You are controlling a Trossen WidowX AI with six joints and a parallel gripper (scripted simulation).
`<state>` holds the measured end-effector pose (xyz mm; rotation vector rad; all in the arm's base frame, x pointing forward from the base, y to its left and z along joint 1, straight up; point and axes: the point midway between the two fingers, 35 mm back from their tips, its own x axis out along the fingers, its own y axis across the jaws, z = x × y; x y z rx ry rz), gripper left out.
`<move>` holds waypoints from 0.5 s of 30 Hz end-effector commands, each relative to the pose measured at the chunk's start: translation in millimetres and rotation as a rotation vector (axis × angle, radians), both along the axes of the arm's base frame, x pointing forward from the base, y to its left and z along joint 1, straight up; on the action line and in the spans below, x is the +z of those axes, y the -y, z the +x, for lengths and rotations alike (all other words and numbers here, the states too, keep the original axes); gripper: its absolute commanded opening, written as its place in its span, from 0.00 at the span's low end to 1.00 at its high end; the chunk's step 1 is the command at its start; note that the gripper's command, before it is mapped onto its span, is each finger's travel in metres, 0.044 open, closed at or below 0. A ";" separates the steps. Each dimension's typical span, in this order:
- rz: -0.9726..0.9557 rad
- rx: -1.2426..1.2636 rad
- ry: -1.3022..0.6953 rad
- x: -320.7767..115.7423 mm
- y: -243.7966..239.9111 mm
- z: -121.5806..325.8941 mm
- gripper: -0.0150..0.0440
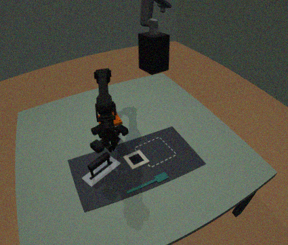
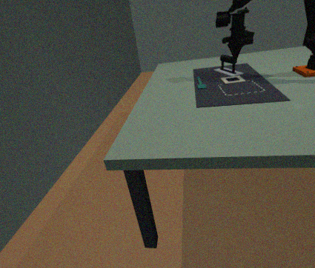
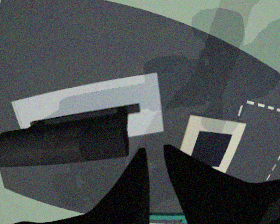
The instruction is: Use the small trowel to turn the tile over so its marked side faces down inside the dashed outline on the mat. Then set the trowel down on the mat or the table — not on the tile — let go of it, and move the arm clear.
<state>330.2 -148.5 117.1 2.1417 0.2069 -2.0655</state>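
Note:
A trowel (image 1: pixel 99 163) (image 2: pixel 227 69) (image 3: pixel 66 142) with a white flat blade and a dark bar handle lies flat on the dark mat (image 1: pixel 183 152) (image 2: pixel 267 96) (image 3: pixel 66 50), at its left end. My gripper (image 1: pixel 107 147) (image 2: pixel 233 55) (image 3: pixel 155 152) hovers just above and behind it, fingers nearly together with nothing between them. The tile (image 1: pixel 135 160) (image 2: pixel 232 80) (image 3: pixel 213 145), cream with a dark square facing up, lies at the left edge of the dashed outline (image 1: pixel 163 161) (image 2: pixel 241 94) (image 3: pixel 263 106). A small teal flat-bladed tool (image 1: pixel 148 183) (image 2: pixel 201 83) (image 3: pixel 166 218) lies on the mat's front edge.
The mat lies on a pale green table (image 1: pixel 48 118) (image 2: pixel 219 129). The arm's orange base (image 1: pixel 117 120) (image 2: pixel 313 69) stands behind the mat. A black box (image 1: pixel 153 52) stands at the table's far edge. The table's front edge is well away from the teal tool.

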 end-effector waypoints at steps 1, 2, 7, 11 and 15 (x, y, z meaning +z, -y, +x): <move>0.000 0.000 0.000 0.0 0.0 0.0 0.31; 0.000 0.000 0.000 0.0 0.0 0.0 0.30; 0.000 0.000 0.000 0.0 0.0 0.0 0.25; 0.000 0.000 0.000 0.0 0.0 0.0 0.25; 0.000 0.000 0.000 0.0 0.0 0.0 0.25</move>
